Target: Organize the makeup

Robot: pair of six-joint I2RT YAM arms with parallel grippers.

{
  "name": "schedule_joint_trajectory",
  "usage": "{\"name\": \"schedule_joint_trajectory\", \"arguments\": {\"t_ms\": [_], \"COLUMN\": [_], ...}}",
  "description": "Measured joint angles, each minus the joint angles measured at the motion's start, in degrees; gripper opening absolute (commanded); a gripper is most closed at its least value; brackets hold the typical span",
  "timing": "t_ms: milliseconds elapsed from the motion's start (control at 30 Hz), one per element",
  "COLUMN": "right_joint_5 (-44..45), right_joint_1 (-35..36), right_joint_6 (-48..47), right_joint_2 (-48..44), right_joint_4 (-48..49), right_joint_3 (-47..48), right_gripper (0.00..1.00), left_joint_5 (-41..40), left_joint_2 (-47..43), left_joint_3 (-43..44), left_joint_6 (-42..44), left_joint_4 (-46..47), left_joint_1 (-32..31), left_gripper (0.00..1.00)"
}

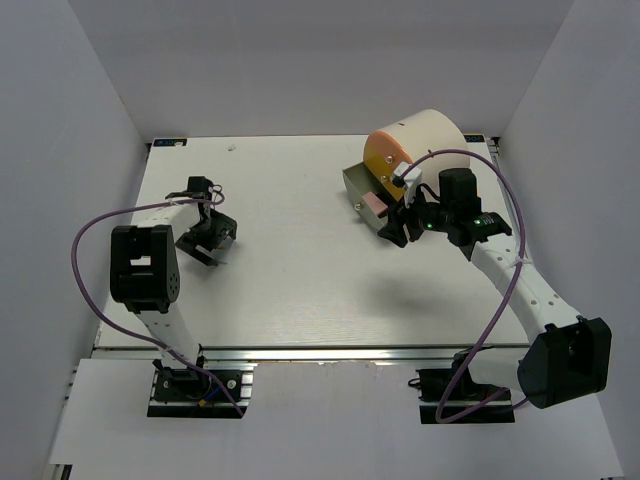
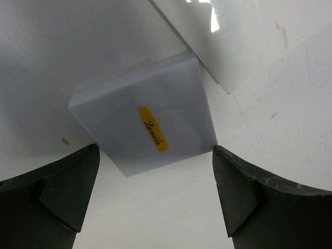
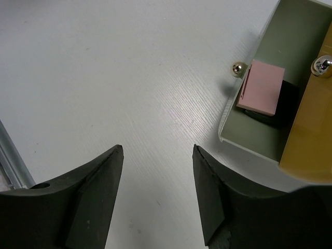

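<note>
A flat pink square (image 3: pixel 262 87) lies on a dark item (image 3: pixel 272 111) in the open grey drawer (image 3: pixel 259 136) of the cream cylinder (image 1: pixel 428 138); the square also shows in the top view (image 1: pixel 375 203). My right gripper (image 3: pixel 158 150) is open and empty over bare table, just short of the drawer (image 1: pixel 355 184); in the top view it (image 1: pixel 393 228) sits beside the drawer's front. My left gripper (image 2: pixel 155 151) is open, its fingers either side of the near edge of a flat white case with a yellow label (image 2: pixel 148 111), not touching it. Lipsticks, compact and discs are out of view.
The cylinder lies on its side at the back right, orange front (image 1: pixel 383 152) toward the table's middle. A yellow drawer front with a silver knob (image 3: pixel 322 65) is next to the grey drawer. White walls enclose the table. The left gripper (image 1: pixel 207 243) is at the left.
</note>
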Motion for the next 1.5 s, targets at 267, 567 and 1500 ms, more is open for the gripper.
{"name": "schedule_joint_trajectory", "arguments": {"t_ms": [267,567,1500], "right_joint_5": [-0.1,-0.2,-0.6], "right_joint_1": [0.0,0.0,0.0], "right_joint_6": [0.0,0.0,-0.1], "right_joint_2": [0.0,0.0,-0.1], "right_joint_4": [0.0,0.0,-0.2], "right_joint_3": [0.0,0.0,-0.9], "right_gripper": [0.62,0.62,0.62], "left_joint_5": [0.0,0.1,-2.3], "left_joint_2": [0.0,-0.2,0.4], "left_joint_3": [-0.1,-0.1,4.1], "left_joint_6": [-6.4,-8.7,-13.6], "left_joint_4": [-0.6,0.0,-5.6], "left_joint_1": [-0.1,0.0,0.0], "left_gripper": [0.98,0.98,0.98]}}
